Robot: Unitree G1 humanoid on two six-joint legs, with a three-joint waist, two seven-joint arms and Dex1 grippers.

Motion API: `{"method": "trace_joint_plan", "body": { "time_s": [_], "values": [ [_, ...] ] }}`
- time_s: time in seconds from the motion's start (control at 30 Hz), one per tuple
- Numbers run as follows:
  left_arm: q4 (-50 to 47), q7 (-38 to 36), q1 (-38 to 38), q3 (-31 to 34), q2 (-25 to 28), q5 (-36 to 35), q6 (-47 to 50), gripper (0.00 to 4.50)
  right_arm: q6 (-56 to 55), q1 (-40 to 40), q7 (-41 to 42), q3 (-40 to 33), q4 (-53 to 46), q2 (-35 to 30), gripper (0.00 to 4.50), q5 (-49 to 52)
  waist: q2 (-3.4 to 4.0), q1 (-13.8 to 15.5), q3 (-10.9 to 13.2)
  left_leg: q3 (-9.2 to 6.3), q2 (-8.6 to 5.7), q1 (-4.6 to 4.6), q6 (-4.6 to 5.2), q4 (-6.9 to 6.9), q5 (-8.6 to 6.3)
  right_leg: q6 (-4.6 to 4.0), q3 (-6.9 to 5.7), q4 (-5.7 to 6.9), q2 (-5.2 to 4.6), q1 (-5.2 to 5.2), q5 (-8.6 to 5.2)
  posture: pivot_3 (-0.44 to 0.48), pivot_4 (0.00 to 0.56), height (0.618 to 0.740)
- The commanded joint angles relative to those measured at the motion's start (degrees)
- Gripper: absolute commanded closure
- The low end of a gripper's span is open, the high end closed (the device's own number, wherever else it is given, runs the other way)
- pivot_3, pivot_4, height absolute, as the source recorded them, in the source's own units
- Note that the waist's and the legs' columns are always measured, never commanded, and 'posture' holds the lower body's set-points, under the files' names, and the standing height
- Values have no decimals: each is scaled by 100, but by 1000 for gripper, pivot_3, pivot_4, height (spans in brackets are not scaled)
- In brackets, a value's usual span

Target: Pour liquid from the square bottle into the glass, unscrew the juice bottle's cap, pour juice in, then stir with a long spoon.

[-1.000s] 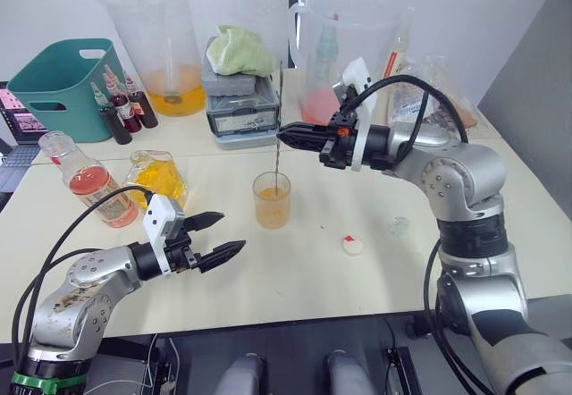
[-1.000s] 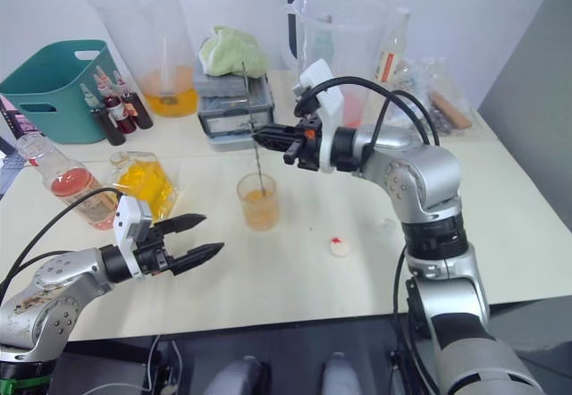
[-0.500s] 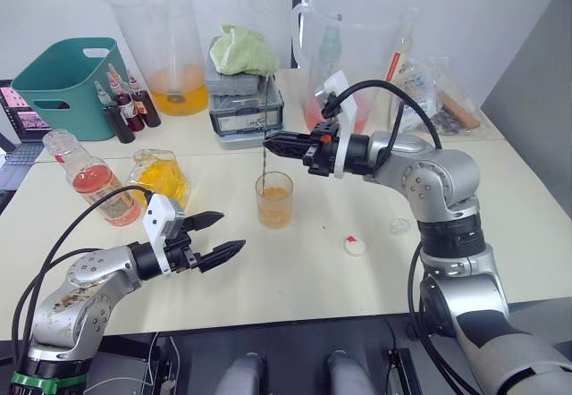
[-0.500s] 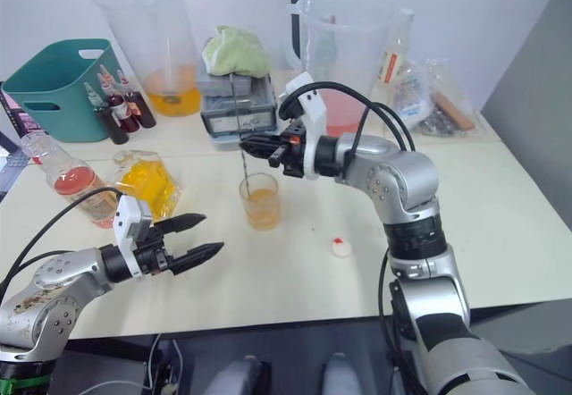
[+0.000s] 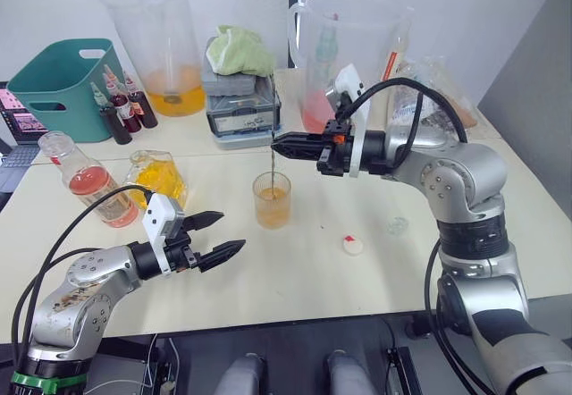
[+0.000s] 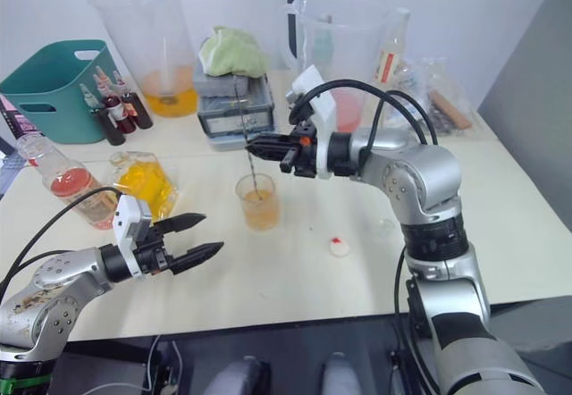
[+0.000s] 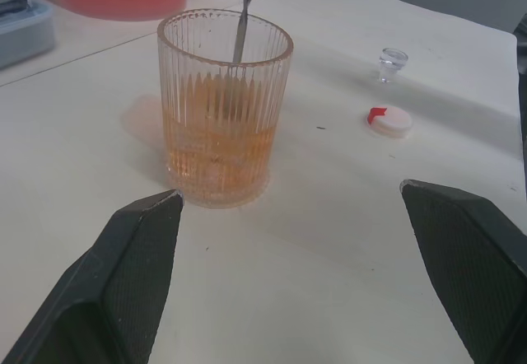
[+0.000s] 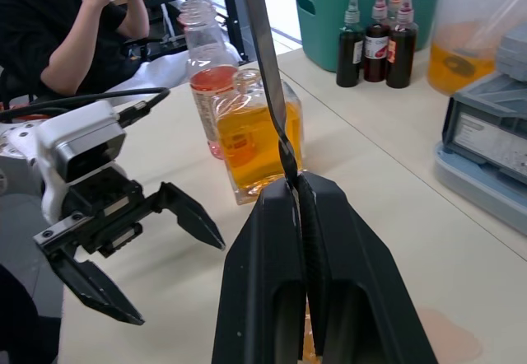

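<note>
Change: right end effector (image 5: 279, 144) has shifted slightly right since half a second ago; the long spoon (image 5: 273, 152) stays in the glass (image 5: 272, 200)
Right end effector: clamped on the spoon's stem above the glass, spoon nearly upright, bowl in the orange drink
Left end effector (image 5: 220, 238): fingers wide apart, holding nothing, over the near-left worktop (image 5: 304, 274)
Cap (image 5: 353, 245): on the worktop, right of the glass
Square bottle (image 5: 158, 177): left of the glass, beside the juice bottle (image 5: 82, 178)

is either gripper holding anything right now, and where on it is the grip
The right gripper is shut on the long spoon, pinching its thin handle partway up, with the lower end down in the glass. The left gripper is open, holding nothing.
</note>
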Motion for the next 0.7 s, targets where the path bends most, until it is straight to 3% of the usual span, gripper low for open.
{"method": "trace_joint_plan", "body": {
  "time_s": [0.03, 0.2, 0.37, 0.7],
  "values": [
    [-142, -4, -7, 122, 45, -43, -89, 19, 70, -19, -8, -117, -224, 34, 4500, 180, 0, 3, 0, 0, 0, 0, 0, 0, 0, 0, 0, 0, 0, 0, 0, 0, 150, 740],
    [-134, 11, -15, 124, 46, -38, -82, 19, -264, -67, -300, -288, 158, 401, 4500, 52, 0, 0, 0, 0, 0, 0, 0, 0, 0, 0, 0, 0, 0, 0, 0, 0, 150, 740],
    [-143, 18, -20, 120, 43, -52, -66, 19, -733, -47, -326, -175, 614, 320, 4500, -395, 0, 20, 0, 0, -3, 0, -1, 0, 0, 0, 0, 0, -2, 1, 0, 0, 150, 740],
    [-112, 28, -42, 86, 30, -28, -71, 19, -159, 39, 101, -100, -16, -83, 4500, -61, 0, 8, 0, 0, -2, -2, 0, 0, 0, 0, 0, -1, -2, 0, 1, 0, 150, 740]
  ]
}}
